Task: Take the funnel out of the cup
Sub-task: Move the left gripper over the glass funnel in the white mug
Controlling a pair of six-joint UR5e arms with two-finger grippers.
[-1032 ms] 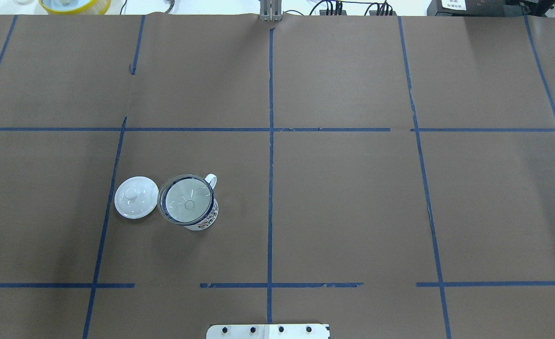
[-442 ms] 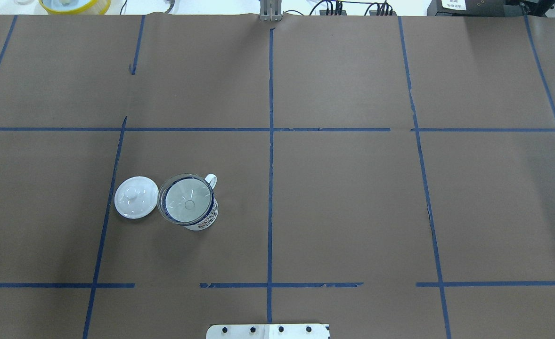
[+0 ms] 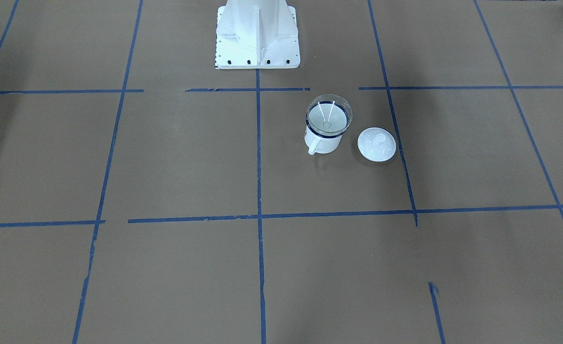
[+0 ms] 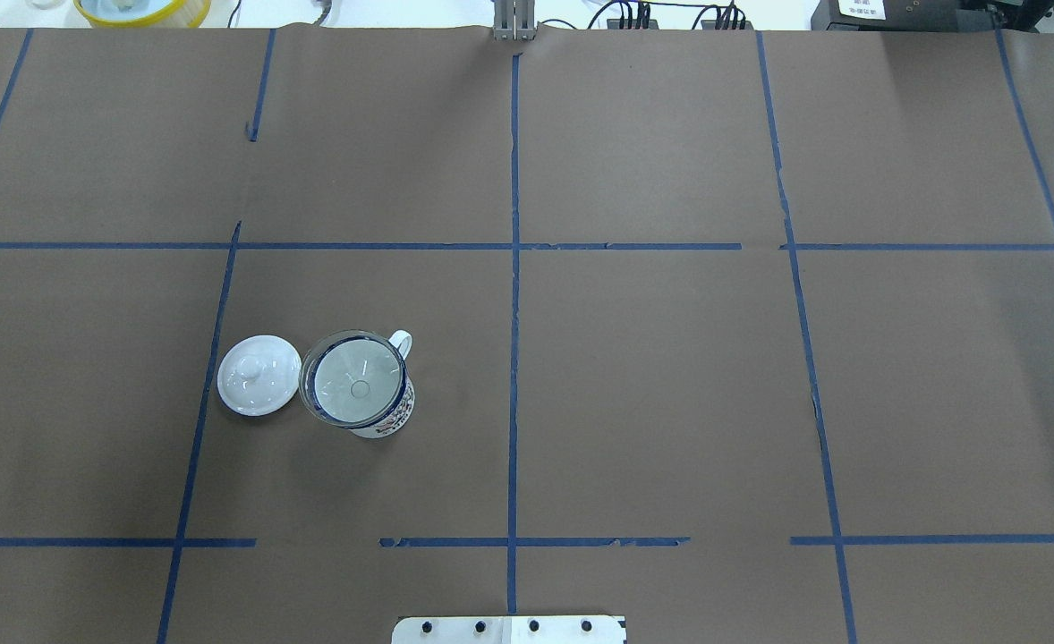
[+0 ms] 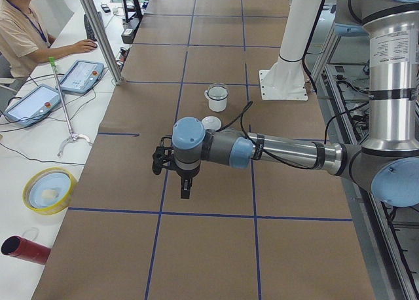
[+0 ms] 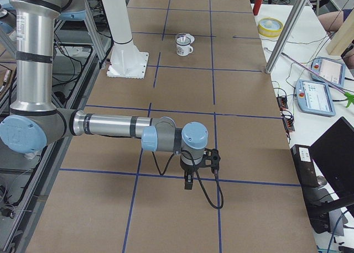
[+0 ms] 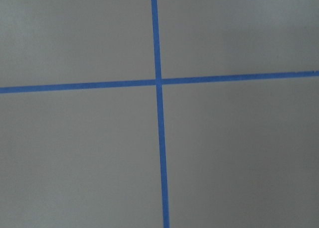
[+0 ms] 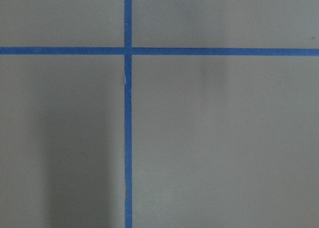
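The funnel sits mouth-up in the cup, its clear cone filling the blue rim and its spout down inside. The cup stands upright in the robot's left half of the surface, somewhat nearer the robot's edge than the far edge, with a white lid just beside it on the side toward the left end. The left tool hangs over a crossing of blue tape lines near the left end, well apart from the cup. The right tool hangs likewise near the right end. Both show only in the side views, so whether their jaws are apart or together cannot be told. The left arm has just begun to move, and it seems the natural one for the reach. A good approach would probably come straight down with jaws apart, pinch the funnel's thin wall on the side away from the handle and lid, and lift vertically until the spout clears the rim. The light cup may ride up with it. A coloured print on the cup's side and a white label beyond the far right corner are too small to read.
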